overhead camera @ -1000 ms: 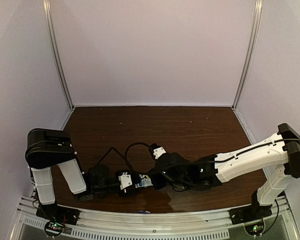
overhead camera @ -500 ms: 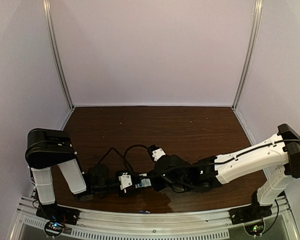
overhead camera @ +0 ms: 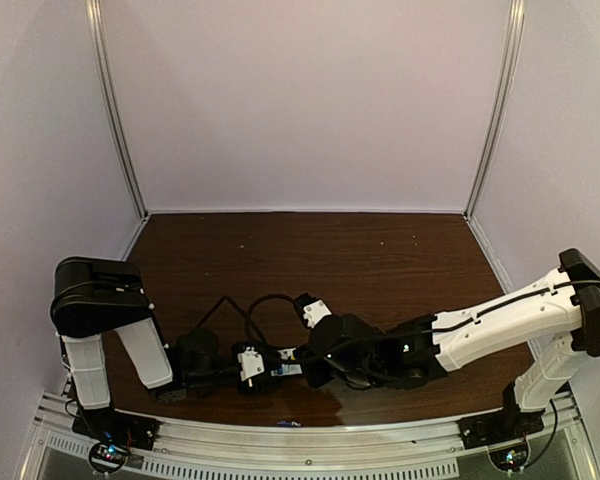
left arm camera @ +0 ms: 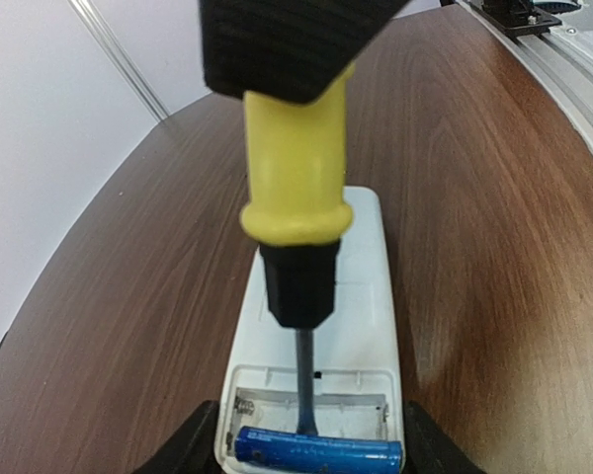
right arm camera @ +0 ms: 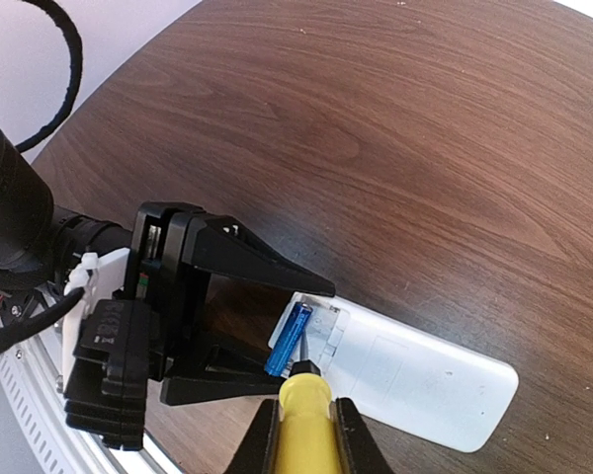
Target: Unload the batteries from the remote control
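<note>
The white remote control [left arm camera: 361, 296] lies flat on the table with its battery bay open. My left gripper [left arm camera: 311, 449] is shut on its open end, one finger on each side. One blue battery [left arm camera: 316, 456] lies in the slot nearest the end; the other slot is empty. My right gripper [right arm camera: 308, 434] is shut on the yellow-handled screwdriver [right arm camera: 306, 420], whose tip rests against the battery [right arm camera: 289, 339]. In the top view both grippers meet near the front edge, the left [overhead camera: 270, 368] and the right [overhead camera: 310, 362]. A small blue piece [overhead camera: 288, 423] lies on the front rail.
A black cable [overhead camera: 242, 305] loops over the table behind the grippers. The metal front rail [overhead camera: 380, 455] runs close below them. The brown table [overhead camera: 380, 260] stretches back to the white walls.
My right arm has crept slightly right. My left arm has held still.
</note>
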